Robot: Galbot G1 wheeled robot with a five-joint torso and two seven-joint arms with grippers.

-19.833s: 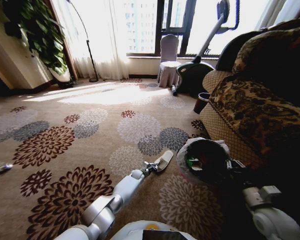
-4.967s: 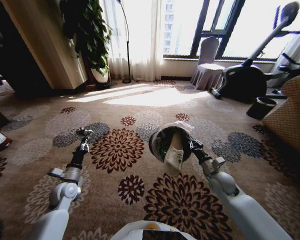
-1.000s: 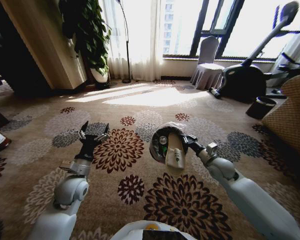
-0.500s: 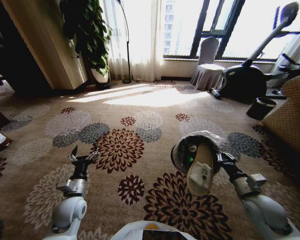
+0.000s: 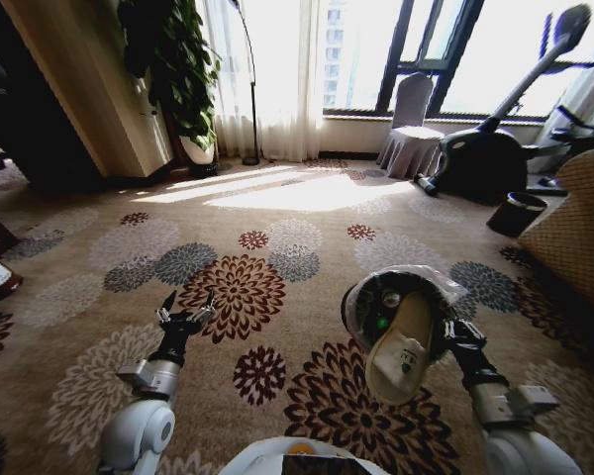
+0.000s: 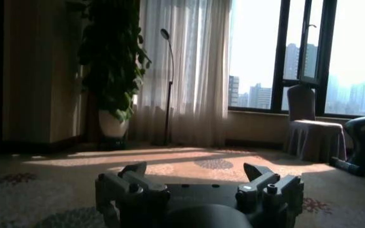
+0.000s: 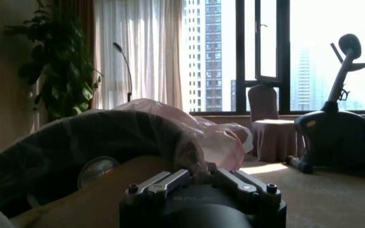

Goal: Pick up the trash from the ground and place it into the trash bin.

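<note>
Right gripper (image 5: 447, 334) jaws clenched on the trash bin (image 5: 391, 302) rim, bin tipped above the carpet (image 5: 277, 247) with trash inside. Left gripper (image 5: 183, 315) left of the bin, jaws spread, empty. I'd level the bin before driving so nothing spills.

Harsh window (image 5: 376, 49) backlight, dim fg, fisheye edges.

Head downward; wrists level, windowward.

floral carpet (image 5: 277, 228) | sunlit windows (image 5: 376, 49) | covered chair (image 5: 411, 134) | potted plant (image 5: 173, 69)
</note>
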